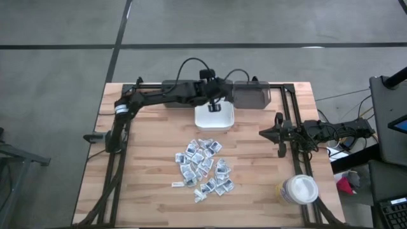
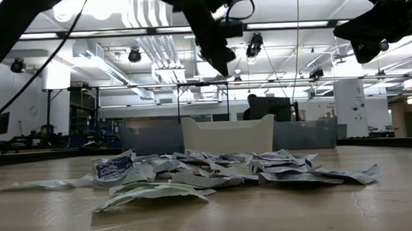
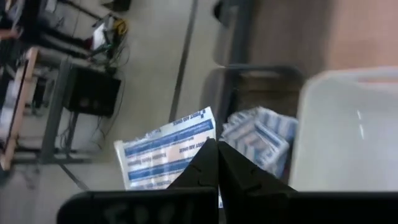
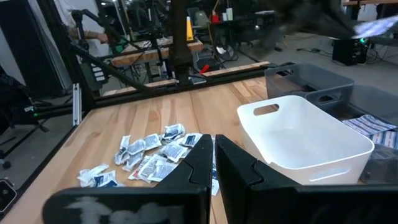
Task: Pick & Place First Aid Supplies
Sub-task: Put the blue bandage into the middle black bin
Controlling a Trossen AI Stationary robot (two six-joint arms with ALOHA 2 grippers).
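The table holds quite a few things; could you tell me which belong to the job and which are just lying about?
Job:
- sachets heaped mid-table
- sachet pinched in the left gripper, above the bins
- white bin
- grey bin

Lying about:
- white round tub at the table's edge
- right gripper, waiting at the side
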